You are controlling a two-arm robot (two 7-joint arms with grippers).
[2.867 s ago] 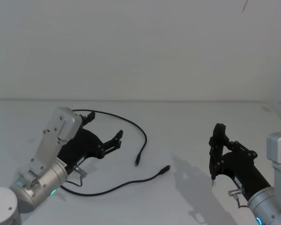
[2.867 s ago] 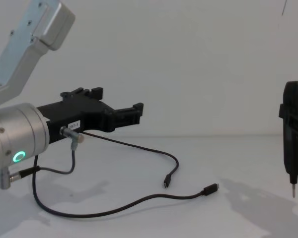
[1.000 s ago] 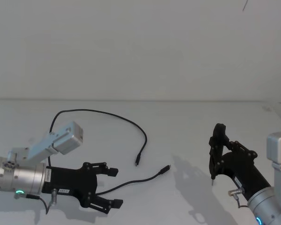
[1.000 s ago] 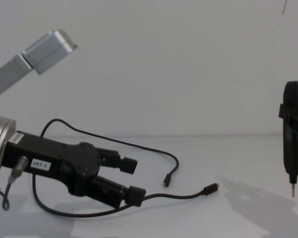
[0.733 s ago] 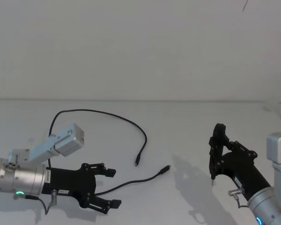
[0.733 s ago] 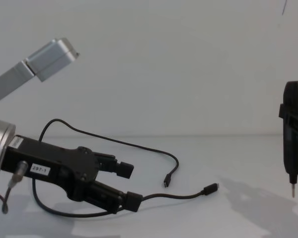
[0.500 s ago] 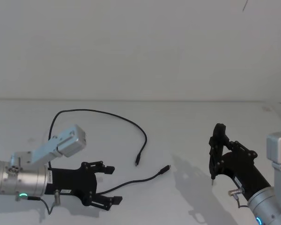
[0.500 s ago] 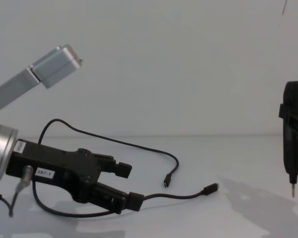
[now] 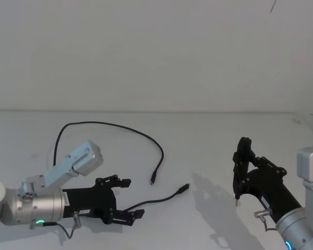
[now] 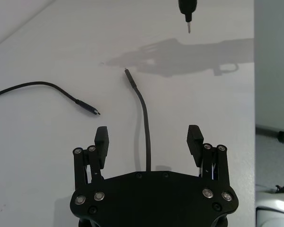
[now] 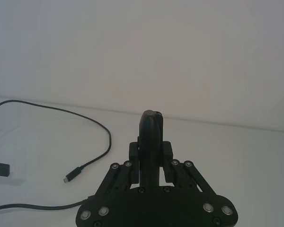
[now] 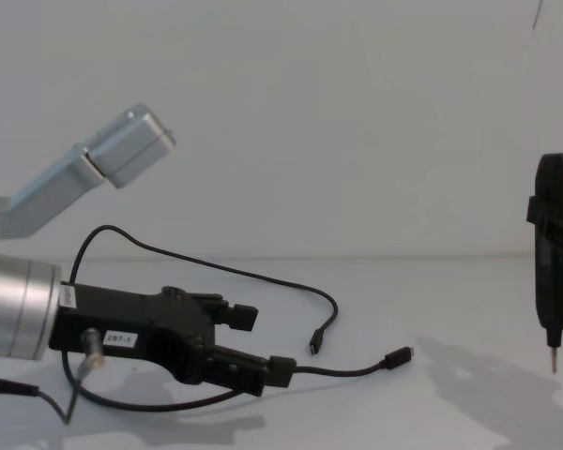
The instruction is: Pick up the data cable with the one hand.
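Left gripper (image 9: 131, 198) sits low over the white table (image 9: 214, 135), lying almost flat, jaws spread wide; I see nothing pinched between them. The data cable (image 9: 115, 125) lies loose on the table on my left side; it rises from behind the left arm, arcs across the far side and curls back to the far plug (image 9: 152, 182). The other stretch comes out from under the gripper and ends at the near plug (image 9: 186, 186), just beside the first. On the left wrist view that stretch runs straight up the middle of the gap; it touches neither of the fingers (image 10: 102, 139). Right gripper (image 11: 151, 150) hangs off to my right, above the table; it is clamped on the black pen-shaped tool (image 12: 550, 253), metal tip pointing down, well apart from the cable.
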